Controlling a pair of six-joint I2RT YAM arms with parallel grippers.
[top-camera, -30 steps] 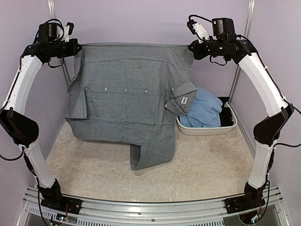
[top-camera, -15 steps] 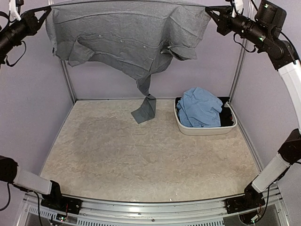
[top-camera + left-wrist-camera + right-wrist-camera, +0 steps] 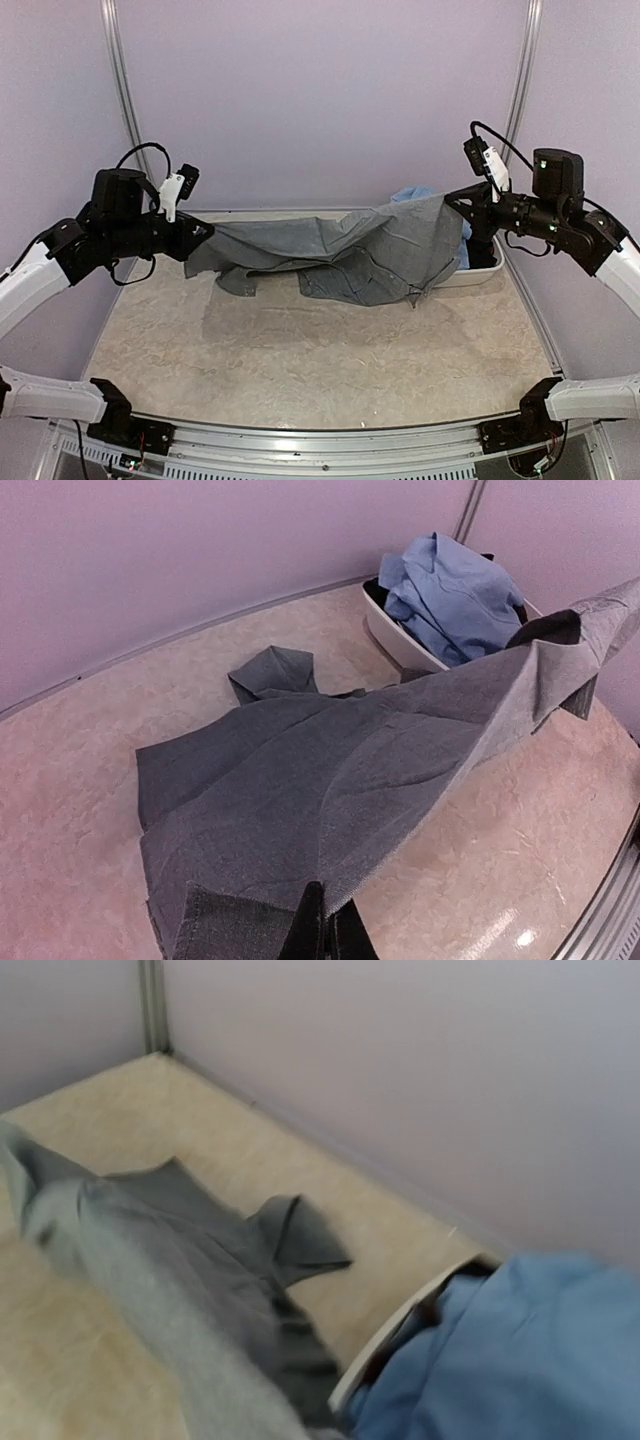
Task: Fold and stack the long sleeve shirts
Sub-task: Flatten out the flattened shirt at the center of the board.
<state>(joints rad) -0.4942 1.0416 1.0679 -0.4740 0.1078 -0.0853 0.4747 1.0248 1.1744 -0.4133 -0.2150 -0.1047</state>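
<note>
Lilac walls all round, mottled beige tabletop (image 3: 300,350) below.

From above: the left tool (image 3: 205,232) is pinched tight on one end of the grey shirt (image 3: 350,250). The right tool (image 3: 455,205) is pinched on the other end. The cloth hangs stretched between them, low over the back of the tabletop, its lower folds sagging towards the surface. A white basin (image 3: 478,272) sits in the far right corner, with a sliver of the blue shirt (image 3: 410,193) peeking over the grey.

Left wrist: the tool (image 3: 325,930) is closed on a grey hem and the shirt (image 3: 330,770) fans away from it. The blue shirt (image 3: 455,590) is heaped in the basin (image 3: 385,635).

Right wrist, blurry: the grey shirt (image 3: 180,1260) runs off left, one flap on the tabletop. The blue shirt (image 3: 520,1360) fills the basin (image 3: 390,1345) just beside it.
</note>
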